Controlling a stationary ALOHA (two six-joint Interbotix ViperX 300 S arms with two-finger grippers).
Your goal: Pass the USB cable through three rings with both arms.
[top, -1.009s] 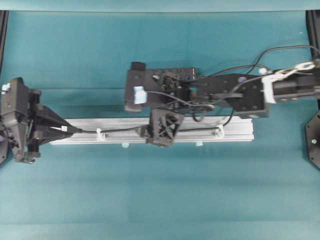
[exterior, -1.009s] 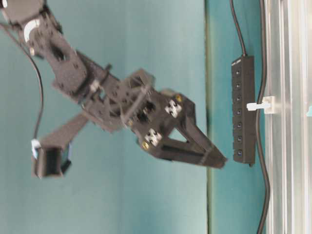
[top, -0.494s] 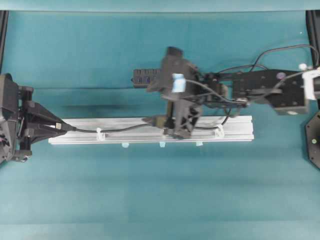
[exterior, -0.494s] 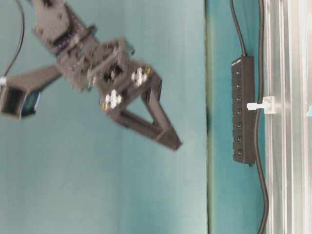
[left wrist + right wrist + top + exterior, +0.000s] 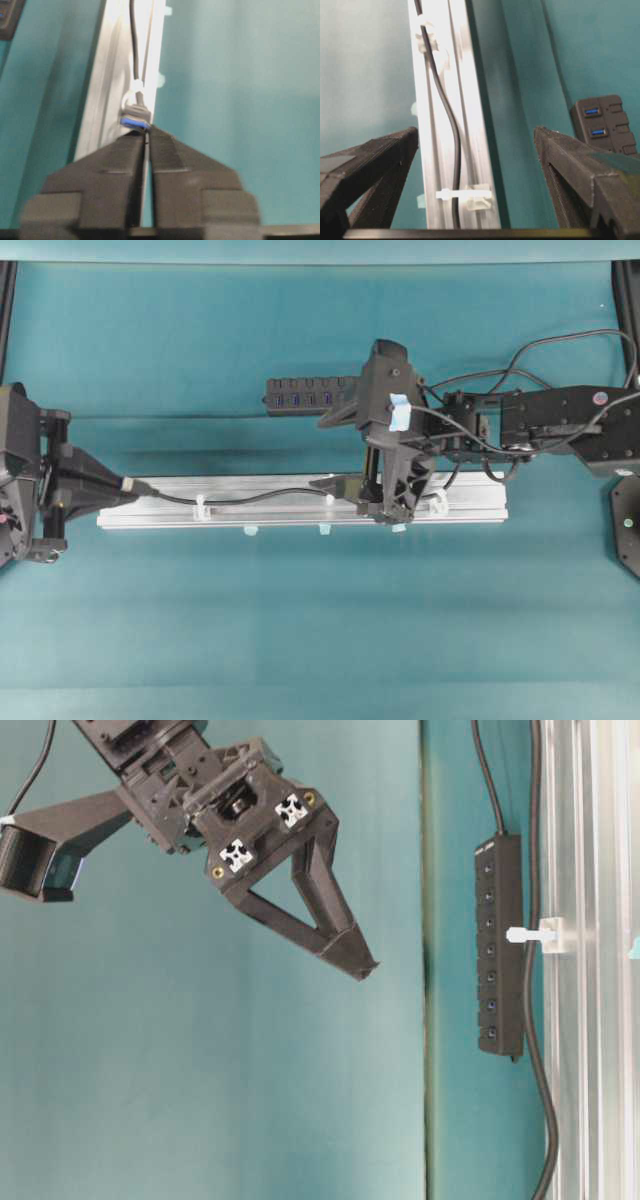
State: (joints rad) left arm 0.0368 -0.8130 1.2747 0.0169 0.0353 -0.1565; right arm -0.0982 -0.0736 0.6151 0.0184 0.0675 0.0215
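L gripper [image 5: 148,142] pinched on USB plug [image 5: 135,117] at its tips; USB cable [image 5: 250,498] runs away thru rings [image 5: 199,507]. R gripper [image 5: 475,145] wide, cord below. We judge cord limp, light; grab near plug.

Left hand [image 5: 148,142] fingers pressed together; right hand [image 5: 475,150] fingers spread wide.

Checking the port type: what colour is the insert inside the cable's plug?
Blue, inside the black USB cable's plug; clearest in the left wrist view.
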